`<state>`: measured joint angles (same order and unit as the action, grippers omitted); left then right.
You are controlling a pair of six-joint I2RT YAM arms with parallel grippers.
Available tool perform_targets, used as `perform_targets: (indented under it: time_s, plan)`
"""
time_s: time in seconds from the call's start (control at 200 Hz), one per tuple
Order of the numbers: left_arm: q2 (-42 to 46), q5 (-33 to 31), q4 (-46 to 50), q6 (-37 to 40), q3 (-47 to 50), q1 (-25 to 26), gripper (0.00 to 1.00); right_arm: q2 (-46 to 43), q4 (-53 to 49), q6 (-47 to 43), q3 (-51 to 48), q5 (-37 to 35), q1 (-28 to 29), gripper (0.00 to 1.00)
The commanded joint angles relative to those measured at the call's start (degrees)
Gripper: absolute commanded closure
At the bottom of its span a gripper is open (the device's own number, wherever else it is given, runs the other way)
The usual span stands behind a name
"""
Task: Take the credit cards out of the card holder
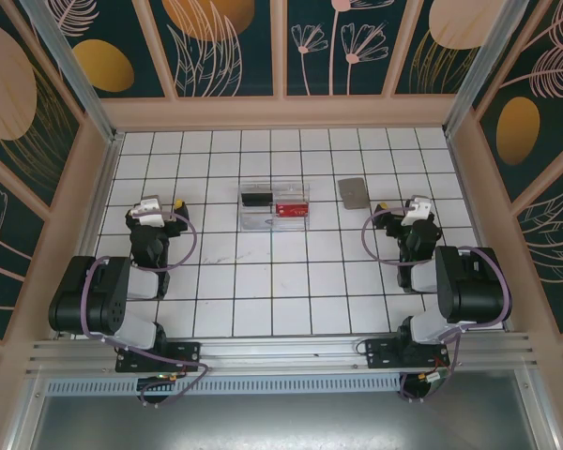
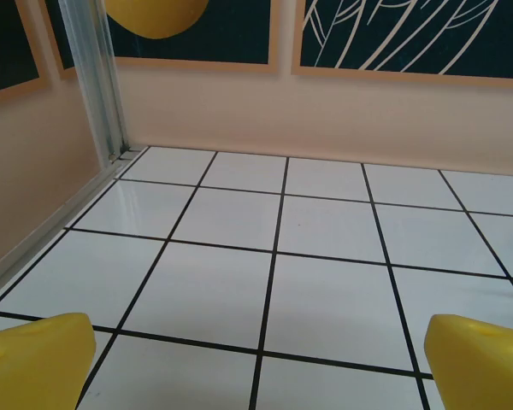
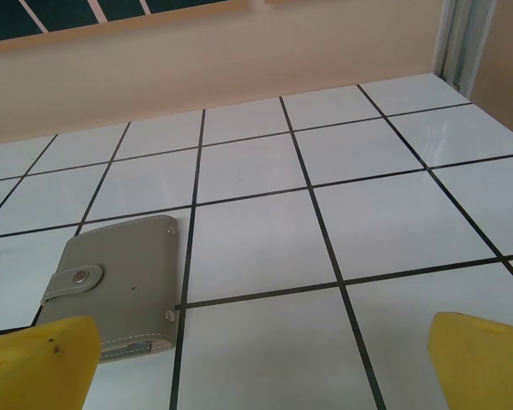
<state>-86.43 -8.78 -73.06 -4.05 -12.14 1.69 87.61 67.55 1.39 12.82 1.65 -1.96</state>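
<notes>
tiled table (image 1: 263,291) bears the card holder (image 3: 120,286); left gripper (image 2: 258,363) and right gripper (image 3: 261,363) spread wide.

free: tiles (image 1: 272,281) across near half | obstacles: clear tray (image 1: 258,219) mid-table; card holder (image 1: 353,192) right of it, apart

Grey card holder (image 3: 120,286), white table (image 1: 263,281) gridded black.
</notes>
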Motion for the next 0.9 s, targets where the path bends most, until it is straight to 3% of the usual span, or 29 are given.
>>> perform_targets:
  time_s: [0.0,0.771,0.896]
  plan:
    - [-0.5,1.0,-0.5,0.6,-1.0,-0.4,0.01,0.6,2.9,-0.7,1.1,1.3,-0.4,0.01]
    - [-0.4,1.0,-0.2,0.4,-1.2,-0.5,0.01,0.6,2.9,-0.5,1.1,1.4,-0.5,0.01]
    - [4.3,2.4,10.0,1.2,-4.7,-0.5,0.01,0.4,3.0,-0.5,1.1,-0.3,-0.1,0.01]
